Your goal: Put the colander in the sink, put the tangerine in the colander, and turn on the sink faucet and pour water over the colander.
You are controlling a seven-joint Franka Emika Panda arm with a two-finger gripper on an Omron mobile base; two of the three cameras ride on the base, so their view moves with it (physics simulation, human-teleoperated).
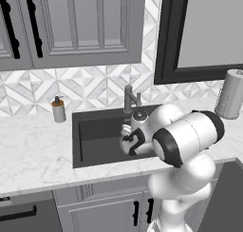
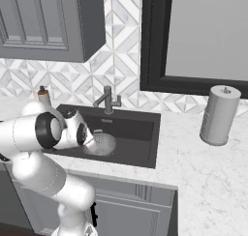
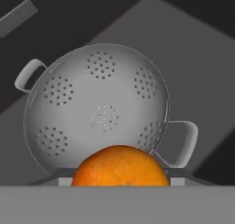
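The colander (image 3: 96,108), a silver bowl with hole clusters and two loop handles, sits upright on the floor of the dark sink (image 3: 202,71). My gripper (image 3: 120,182) hangs above its near rim, shut on the bright orange tangerine (image 3: 120,167), which shows between the fingertips. In the right base view the colander (image 2: 103,143) lies near the middle of the sink (image 2: 140,133), just past my hand (image 2: 82,133). The sink faucet (image 2: 107,100) stands behind the basin with no water showing. In the left base view my hand (image 1: 132,140) is low inside the sink (image 1: 95,131), below the faucet (image 1: 129,99).
A soap bottle (image 1: 58,110) stands on the marble counter (image 1: 33,150) left of the basin. A paper towel roll (image 2: 219,115) stands to the right. Wall cabinets (image 1: 71,22) hang overhead and a dark-framed window (image 2: 203,36) sits behind the counter.
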